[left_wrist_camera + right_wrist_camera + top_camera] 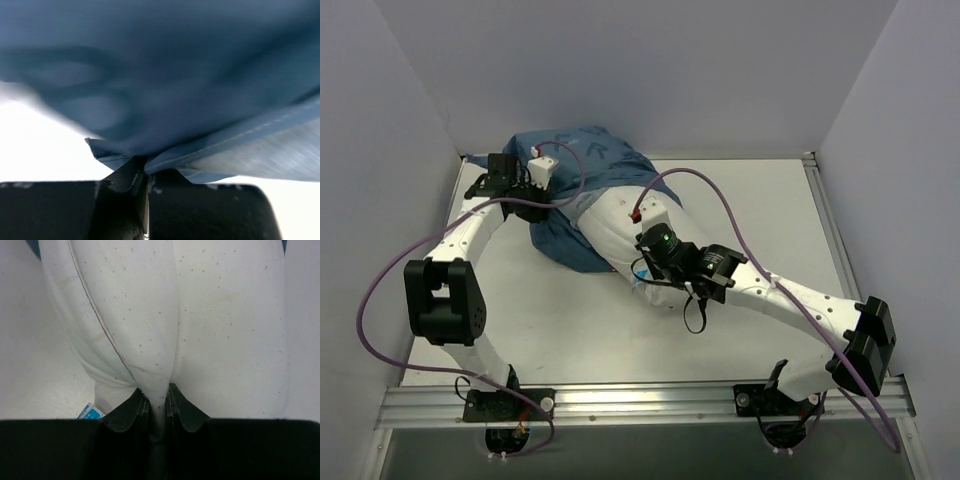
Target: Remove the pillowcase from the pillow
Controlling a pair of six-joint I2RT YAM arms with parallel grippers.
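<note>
The dark blue pillowcase (582, 160) lies bunched at the back left of the table, still around the far end of the white pillow (615, 222). My left gripper (532, 185) is shut on a fold of the pillowcase's hem (165, 125), which fills the left wrist view. My right gripper (648, 240) is shut on a pinch of the pillow's white fabric (200, 315) at its near end. The pillow's blue-and-white tag (90, 412) shows beside the right fingers (131, 410).
White walls close the table at the back and both sides (410, 120). A metal rail (640, 400) runs along the near edge by the arm bases. Purple cables loop over both arms (720, 205).
</note>
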